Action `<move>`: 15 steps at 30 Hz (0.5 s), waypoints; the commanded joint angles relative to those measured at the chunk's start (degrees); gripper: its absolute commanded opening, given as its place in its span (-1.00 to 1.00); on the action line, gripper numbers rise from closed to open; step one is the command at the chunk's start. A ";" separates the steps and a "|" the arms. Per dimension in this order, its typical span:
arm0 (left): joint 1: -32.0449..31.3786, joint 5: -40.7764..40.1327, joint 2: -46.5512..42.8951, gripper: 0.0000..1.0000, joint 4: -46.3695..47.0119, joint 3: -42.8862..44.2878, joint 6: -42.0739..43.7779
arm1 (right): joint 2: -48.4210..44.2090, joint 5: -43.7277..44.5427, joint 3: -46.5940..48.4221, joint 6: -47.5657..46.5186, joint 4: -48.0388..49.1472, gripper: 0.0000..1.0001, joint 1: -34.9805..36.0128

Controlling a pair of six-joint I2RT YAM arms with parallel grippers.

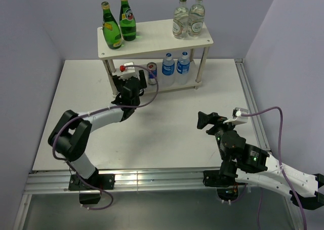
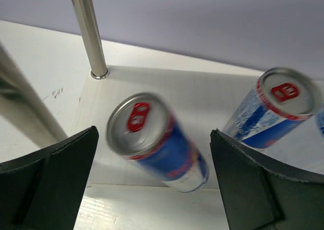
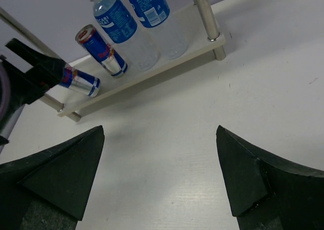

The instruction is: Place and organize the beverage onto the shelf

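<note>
Top view: two green bottles (image 1: pixel 111 30) stand on the shelf (image 1: pixel 157 37), upper board; left gripper (image 1: pixel 132 79) reaches into the lower tier

Left wrist: jaws spread wide around a can (image 2: pixel 157 144) (not touching it), second can (image 2: pixel 273 111) beside

Right wrist: right gripper (image 3: pixel 159 131) gapes above the table (image 3: pixel 263 78); water bottles (image 3: pixel 114 17) on the lower tier

Pale lilac walls (image 1: pixel 243 17) enclose the white table (image 1: pixel 172 139) left, far and right; aluminium rails (image 1: pixel 152 182) edge its near side.

Top cam: high, from 6 o'clock, whole table (image 1: pixel 167 133). Left wrist: close on shelf (image 1: pixel 157 35) cans (image 2: pixel 157 139). Right wrist: same cans, farther.
</note>
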 commanded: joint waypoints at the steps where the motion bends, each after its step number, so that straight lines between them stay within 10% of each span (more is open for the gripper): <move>1: -0.81 -1.28 -6.83 0.99 -0.41 -1.51 -1.14 | 0.74 0.65 -0.17 0.30 1.73 0.96 0.26; 10: -0.99 1.44 -6.84 0.99 -4.53 -1.60 -2.18 | 1.09 1.44 0.18 0.47 1.20 0.96 0.35; 15: -1.34 5.20 -11.13 0.99 -14.20 -4.23 -20.01 | 1.80 1.79 0.36 0.56 1.11 0.96 0.26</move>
